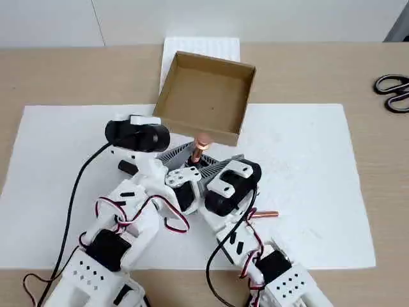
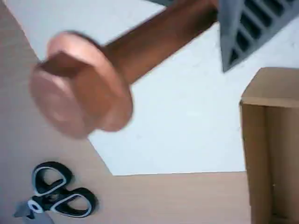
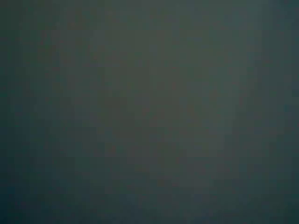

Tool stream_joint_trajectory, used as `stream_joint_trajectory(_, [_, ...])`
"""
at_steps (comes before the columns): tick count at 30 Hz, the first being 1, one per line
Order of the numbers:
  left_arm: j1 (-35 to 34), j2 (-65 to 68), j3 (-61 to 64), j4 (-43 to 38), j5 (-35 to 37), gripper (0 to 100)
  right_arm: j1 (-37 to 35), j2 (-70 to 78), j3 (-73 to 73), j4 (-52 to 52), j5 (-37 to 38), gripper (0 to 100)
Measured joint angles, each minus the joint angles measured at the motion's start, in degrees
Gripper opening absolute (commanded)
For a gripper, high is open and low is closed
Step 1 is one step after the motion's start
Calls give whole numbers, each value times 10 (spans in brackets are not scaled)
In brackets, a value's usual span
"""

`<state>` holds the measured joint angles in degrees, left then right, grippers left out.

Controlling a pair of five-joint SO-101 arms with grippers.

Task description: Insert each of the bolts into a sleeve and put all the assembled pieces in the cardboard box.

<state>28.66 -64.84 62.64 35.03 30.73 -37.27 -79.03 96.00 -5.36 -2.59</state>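
You are working on a wooden table (image 1: 70, 73) with a white mat (image 1: 307, 173) spread over it. Both arms lean in toward the mat's middle.

Your left pincer (image 1: 190, 156) is pressed together on the bolt (image 1: 202, 142). It pinches the copper shaft low down, and the hexagonal head with its round flange stands above the fingers. In the left wrist view the shaft runs from the head straight into a grey ribbed finger (image 2: 243, 32), and the bolt hangs clear of the mat.

Your right pincer (image 1: 216, 165) sits just beside the left one, on the other side of the bolt, and the two sets of grey fingers meet around the shaft. You cannot tell whether the right one is spread or closed, because that arm's own white and black wrist covers the fingers from above.

The box (image 1: 199, 131) lies just beyond both pincers with its open side up. Its near wall is close to the bolt's head, and the bolt is outside it. A white paper (image 1: 201, 46) pokes out from under the box's far side, well beyond the pincers.

A second copper piece (image 1: 265, 214) lies flat on the mat to the right of the right pincer. It is beside that arm's wrist and cables, and well apart from the box and from the held bolt.

The scissors (image 1: 393, 93) lie on bare table far out past the right pincer's outer side, beyond the mat's edge. They are well apart from everything else.
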Motion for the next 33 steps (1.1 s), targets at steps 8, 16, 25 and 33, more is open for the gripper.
stream_joint_trajectory(8, [-73, 1, -67, 0, 3, 382, -2, 0, -34, 33, 1, 4])
stream_joint_trajectory(16, [-202, -3, -147, 6, 5, 329, 81, 14, -120, 39, 1, 3])
stream_joint_trajectory(25, [-313, 5, -90, 150, 23, 9, 203, 380, -482, 107, -1, 3])
stream_joint_trajectory(33, [-317, 5, -30, 161, 23, 6, 212, 872, -952, 365, -72, 3])
